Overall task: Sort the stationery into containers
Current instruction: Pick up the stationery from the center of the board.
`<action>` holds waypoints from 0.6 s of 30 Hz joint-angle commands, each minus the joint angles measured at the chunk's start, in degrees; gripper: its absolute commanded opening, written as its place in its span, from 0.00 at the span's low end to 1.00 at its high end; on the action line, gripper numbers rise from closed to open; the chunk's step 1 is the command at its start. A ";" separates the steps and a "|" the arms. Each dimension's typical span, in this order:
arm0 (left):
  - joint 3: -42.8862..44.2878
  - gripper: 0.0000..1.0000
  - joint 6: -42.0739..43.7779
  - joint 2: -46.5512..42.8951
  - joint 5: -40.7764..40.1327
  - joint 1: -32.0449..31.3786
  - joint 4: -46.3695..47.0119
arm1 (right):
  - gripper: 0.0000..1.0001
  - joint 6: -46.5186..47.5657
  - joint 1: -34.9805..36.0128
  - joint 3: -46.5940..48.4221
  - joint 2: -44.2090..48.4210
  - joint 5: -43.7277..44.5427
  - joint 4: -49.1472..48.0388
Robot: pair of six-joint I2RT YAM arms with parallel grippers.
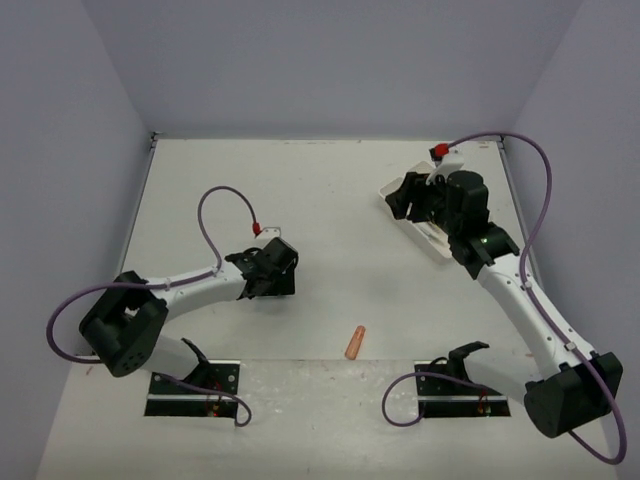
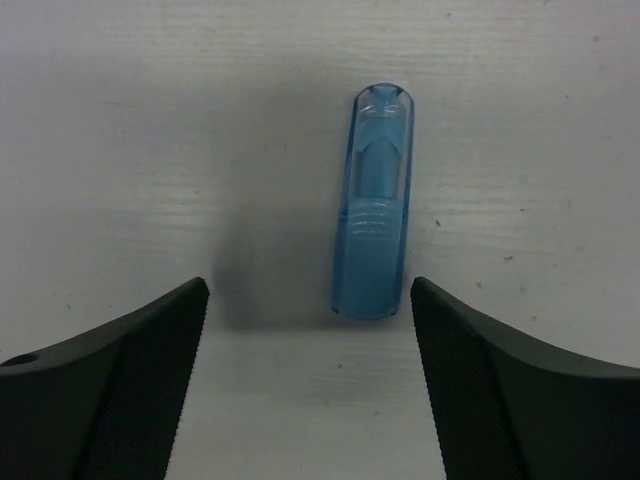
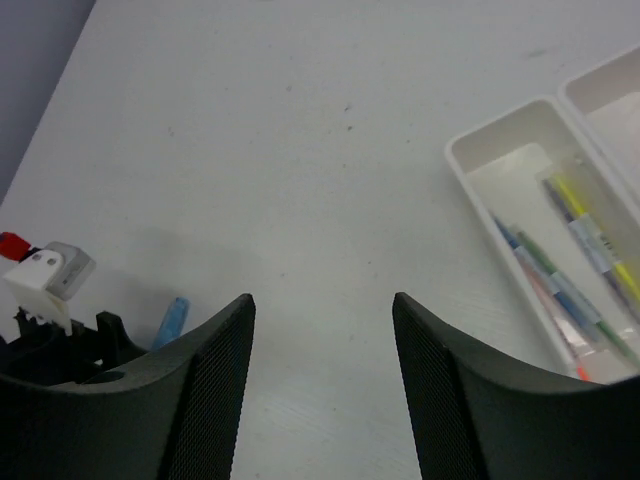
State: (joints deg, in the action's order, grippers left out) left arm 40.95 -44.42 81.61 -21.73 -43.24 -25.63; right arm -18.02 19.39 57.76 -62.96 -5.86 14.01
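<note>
From above, the right arm covers most of the tray, and the blue marker piece is hidden under your left gripper. In the right wrist view the tray runs off the right edge. Only a corner of its second compartment shows, and the pens blur towards the bottom.

Your left gripper is spread wide and touches nothing. The blue piece lies on the table, pointing away. Its near end is level with the fingertips, closer to the finger on the right of that view. Your right gripper is released too, with bare table between its fingers and the tray off to one side. An orange marker piece lies alone near the arm bases.
</note>
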 commanded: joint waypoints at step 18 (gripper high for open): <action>1.77 0.44 0.12 10.31 0.05 0.51 5.17 | 0.57 -9.16 0.72 -12.06 10.91 -16.35 -1.39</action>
State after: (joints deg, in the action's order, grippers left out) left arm 43.31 -44.33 88.57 -23.68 -43.13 -19.84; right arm -25.88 19.92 45.70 -51.72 -18.35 15.75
